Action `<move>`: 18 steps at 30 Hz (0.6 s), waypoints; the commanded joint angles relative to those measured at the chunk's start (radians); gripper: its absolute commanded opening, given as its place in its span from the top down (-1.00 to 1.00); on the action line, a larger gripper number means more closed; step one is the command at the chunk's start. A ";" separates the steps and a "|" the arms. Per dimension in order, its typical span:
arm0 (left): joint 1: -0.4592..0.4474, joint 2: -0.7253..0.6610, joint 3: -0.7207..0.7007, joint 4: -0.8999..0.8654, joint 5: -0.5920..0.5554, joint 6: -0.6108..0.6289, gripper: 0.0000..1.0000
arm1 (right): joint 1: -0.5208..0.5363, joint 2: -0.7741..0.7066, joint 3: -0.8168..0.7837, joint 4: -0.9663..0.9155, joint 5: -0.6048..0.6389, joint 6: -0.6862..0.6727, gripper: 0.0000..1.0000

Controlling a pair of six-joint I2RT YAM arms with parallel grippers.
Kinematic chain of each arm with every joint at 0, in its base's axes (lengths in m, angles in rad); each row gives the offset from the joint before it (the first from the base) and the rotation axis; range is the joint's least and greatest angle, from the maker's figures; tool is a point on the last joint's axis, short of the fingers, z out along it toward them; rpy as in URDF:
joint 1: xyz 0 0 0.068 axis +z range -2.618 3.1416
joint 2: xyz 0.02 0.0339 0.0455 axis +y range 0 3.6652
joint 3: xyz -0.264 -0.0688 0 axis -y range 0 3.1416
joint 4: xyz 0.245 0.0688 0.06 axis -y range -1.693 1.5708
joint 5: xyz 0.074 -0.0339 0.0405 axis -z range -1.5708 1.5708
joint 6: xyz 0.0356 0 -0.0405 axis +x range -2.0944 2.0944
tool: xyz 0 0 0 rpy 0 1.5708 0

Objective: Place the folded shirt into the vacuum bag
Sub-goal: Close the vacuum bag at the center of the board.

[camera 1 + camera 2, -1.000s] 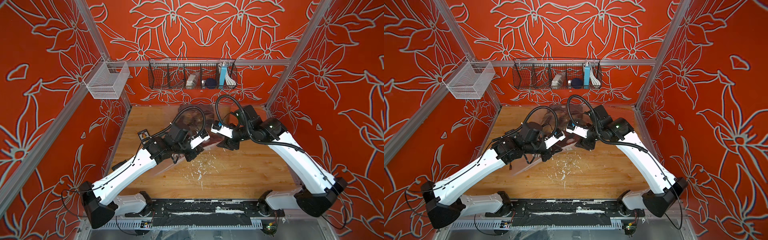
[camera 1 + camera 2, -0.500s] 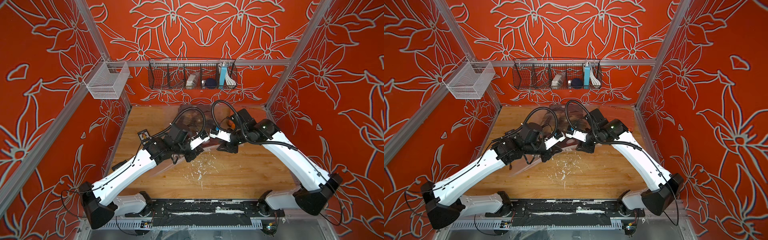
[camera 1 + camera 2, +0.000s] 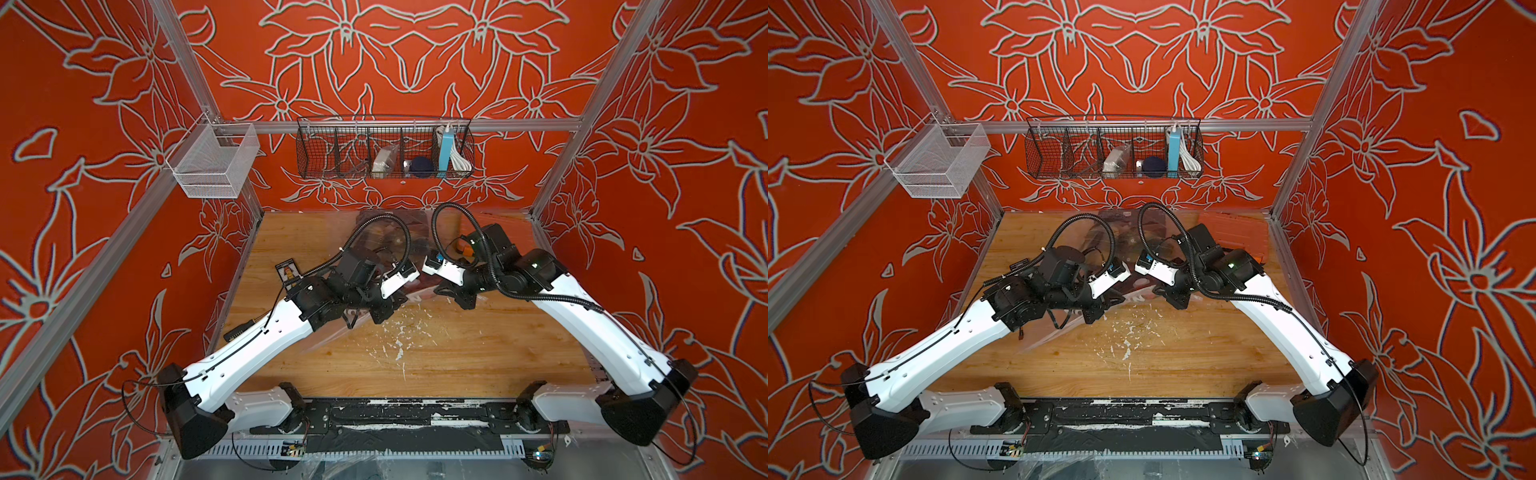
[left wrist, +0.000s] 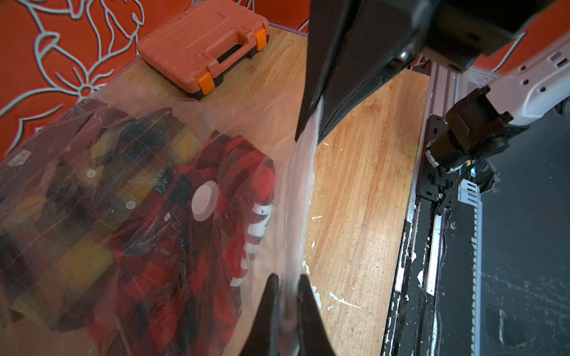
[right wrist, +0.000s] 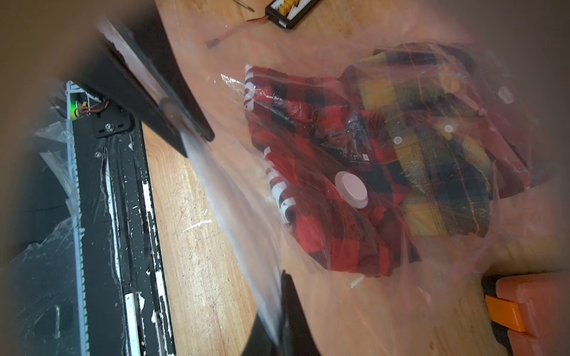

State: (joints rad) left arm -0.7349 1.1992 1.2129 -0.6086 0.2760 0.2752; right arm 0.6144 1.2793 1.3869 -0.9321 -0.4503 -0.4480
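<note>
**1. Left fingers** [image 4: 303, 305]: nearest you, closed on the raised near edge of the vacuum bag [image 4: 253, 117].

**2. Right fingers** [image 5: 291, 311]: beside them, closed on the same edge. You see the film stretched between the two pairs.

**3. Vacuum bag:** clear and crinkly, it lies mid-desk [image 3: 436, 353] with only its near edge lifted.
- Contents, seen through the film: a red-and-black plaid shirt [image 4: 172, 277] nearer you, and a yellow-and-dark plaid shirt [image 4: 92, 191] touching it on the far side.
- A white valve disc [image 4: 205, 200] sits over the red shirt.
- Large white lettering shows along that shirt's near edge, but you cannot read it. The print on the small tags is too fine to read.

**4. Small black board with yellow sockets** [image 5: 290, 12]: on the desk, left of the bag.

**5. Orange tool case** [image 4: 200, 43]: lid down, just right of the bag.

**6. Black wire basket** [image 3: 324, 158]: divided, on the back wall. It holds a white packet [image 3: 382, 160], a dark blue round object [image 3: 419, 165], a light blue box [image 3: 445, 151] and a white cable [image 3: 459, 158].

**7. Silver mesh basket** [image 3: 212, 166]: on the left rail.
</note>
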 commanded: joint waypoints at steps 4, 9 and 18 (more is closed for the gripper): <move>0.002 0.015 -0.022 -0.168 -0.100 -0.055 1.00 | -0.077 -0.070 -0.041 0.093 0.046 0.066 1.00; 0.002 0.004 -0.048 -0.195 -0.108 -0.070 1.00 | -0.113 -0.081 -0.071 0.125 0.030 0.094 1.00; 0.002 -0.006 -0.031 -0.255 -0.124 -0.068 1.00 | -0.140 -0.084 -0.088 0.159 0.001 0.120 1.00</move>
State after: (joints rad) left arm -0.7471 1.2148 1.1984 -0.6018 0.2237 0.2153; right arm 0.5255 1.2388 1.2942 -0.8288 -0.5163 -0.3557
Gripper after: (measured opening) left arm 0.076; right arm 0.054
